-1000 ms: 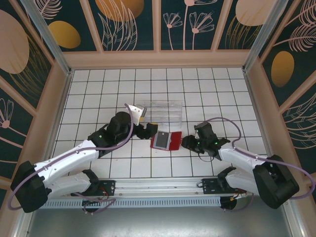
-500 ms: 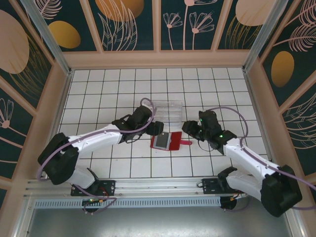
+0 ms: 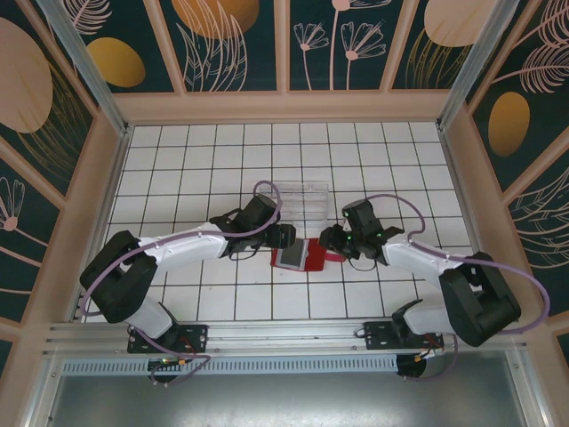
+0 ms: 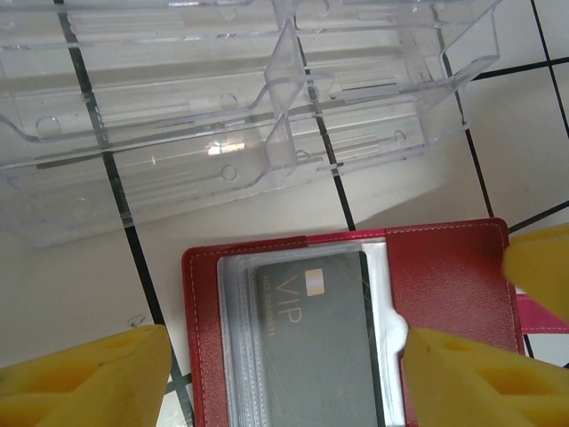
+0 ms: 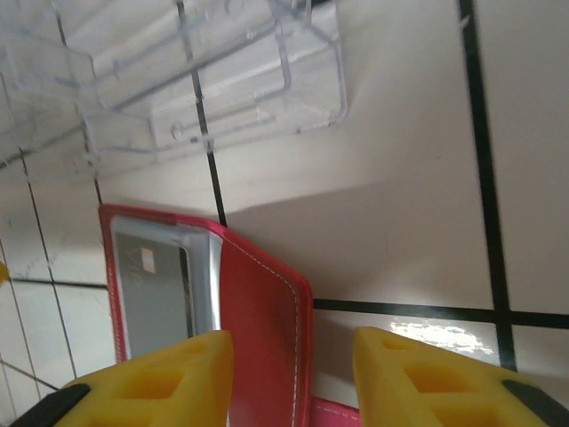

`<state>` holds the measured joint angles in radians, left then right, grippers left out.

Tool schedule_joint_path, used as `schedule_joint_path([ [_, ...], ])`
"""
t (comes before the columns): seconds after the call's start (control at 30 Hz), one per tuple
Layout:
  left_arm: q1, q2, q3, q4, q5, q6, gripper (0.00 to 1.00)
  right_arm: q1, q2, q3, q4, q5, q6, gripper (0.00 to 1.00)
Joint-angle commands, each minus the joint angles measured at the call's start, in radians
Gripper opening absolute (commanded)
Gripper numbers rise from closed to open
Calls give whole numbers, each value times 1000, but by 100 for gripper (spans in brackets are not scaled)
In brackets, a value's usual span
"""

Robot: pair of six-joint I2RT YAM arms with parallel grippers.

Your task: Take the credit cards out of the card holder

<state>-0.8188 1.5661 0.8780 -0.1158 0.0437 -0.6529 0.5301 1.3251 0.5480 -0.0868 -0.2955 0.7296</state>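
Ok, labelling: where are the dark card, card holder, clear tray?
dark card (image 4: 316,347), left wrist view, face.
card holder (image 4: 453,285), left wrist view, right flap.
clear tray (image 4: 178,133), left wrist view, ridged base.

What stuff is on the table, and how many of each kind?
Red card holder: 1
Dark card showing inside it: 1
Clear plastic tray: 1
Total: 3
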Motion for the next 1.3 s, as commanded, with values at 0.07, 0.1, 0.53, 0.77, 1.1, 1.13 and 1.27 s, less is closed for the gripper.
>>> schedule_joint_path([
  [0.07,4,-41,-11,-11,-23,-8,70,4,49,-34,128,-65,-31,21],
  [0.1,6,-48,-11,-18,-32,-6,70,5,54,-33,122,-67,-40,17],
  [0.53,11,-147,-59,-33,-72,-49,66,11,-24,-64,8,-204,-218,2],
  [0.77,10,-173,-142,45,-17,-108,63,11,3,-38,-36,-180,-268,5],
  [1.1,11,-243,-252,133,1,-243,66,34,-36,113,-363,229,-201,31],
  [1.13,12,-253,-264,141,2,-250,66,41,-51,133,-389,248,-199,31],
  [1.27,10,-313,-318,159,-18,-294,64,65,-116,178,-358,113,-206,31],
])
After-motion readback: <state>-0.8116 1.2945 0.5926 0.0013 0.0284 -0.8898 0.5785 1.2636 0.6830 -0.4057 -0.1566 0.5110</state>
